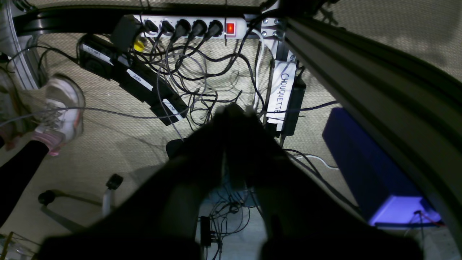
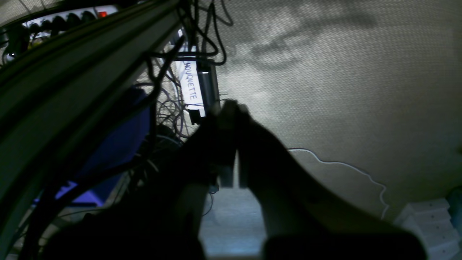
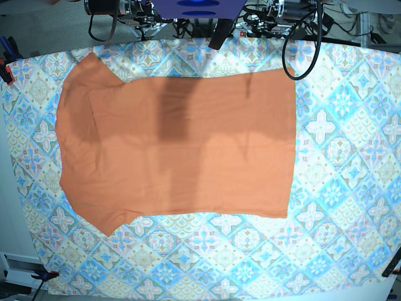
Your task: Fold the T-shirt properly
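Note:
The burnt-orange T-shirt [image 3: 182, 144] lies spread flat on the blue-and-beige patterned tablecloth [image 3: 338, 157]. Its sleeves and neck point to the left, its hem to the right. The neck label does not show. Neither gripper is near the shirt. My left gripper [image 1: 231, 110] shows dark in the left wrist view, its jaws together and empty, hanging over the floor behind the table. My right gripper [image 2: 231, 106] shows the same way in the right wrist view, jaws together and empty. In the base view only parts of the arms show at the top edge.
Below the grippers lie a power strip [image 1: 187, 26], tangled cables [image 1: 202, 72], a blue box [image 1: 364, 162] and a metal frame beam [image 1: 379, 90]. A person's shoe [image 1: 59, 108] stands on the carpet. Clamps hold the tablecloth's corners [image 3: 6, 69].

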Action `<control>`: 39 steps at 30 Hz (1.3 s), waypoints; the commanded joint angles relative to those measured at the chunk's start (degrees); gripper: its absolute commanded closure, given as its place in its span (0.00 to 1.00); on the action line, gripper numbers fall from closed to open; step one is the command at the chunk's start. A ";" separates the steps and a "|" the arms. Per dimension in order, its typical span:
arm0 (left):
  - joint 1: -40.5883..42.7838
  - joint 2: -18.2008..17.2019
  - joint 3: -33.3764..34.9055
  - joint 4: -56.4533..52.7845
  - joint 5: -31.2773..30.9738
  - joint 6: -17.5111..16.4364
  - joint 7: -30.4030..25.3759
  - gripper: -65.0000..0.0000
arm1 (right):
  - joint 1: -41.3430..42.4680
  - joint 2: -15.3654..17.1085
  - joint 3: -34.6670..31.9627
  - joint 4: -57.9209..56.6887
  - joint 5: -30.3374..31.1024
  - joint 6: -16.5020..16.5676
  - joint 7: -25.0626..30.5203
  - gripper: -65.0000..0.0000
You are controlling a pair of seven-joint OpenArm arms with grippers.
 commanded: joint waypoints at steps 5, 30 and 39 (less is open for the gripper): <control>-0.24 0.07 0.17 0.01 0.25 0.10 -0.14 1.00 | -0.05 -0.08 0.10 -0.14 0.08 -0.08 0.43 1.00; 0.90 -0.37 0.25 0.01 0.43 0.10 -0.14 1.00 | -1.90 1.85 0.19 -0.36 0.25 -0.08 0.43 1.00; 5.47 -3.80 0.25 0.14 0.34 0.01 -0.67 1.00 | -7.70 4.14 6.87 -0.36 0.16 -0.17 4.73 1.00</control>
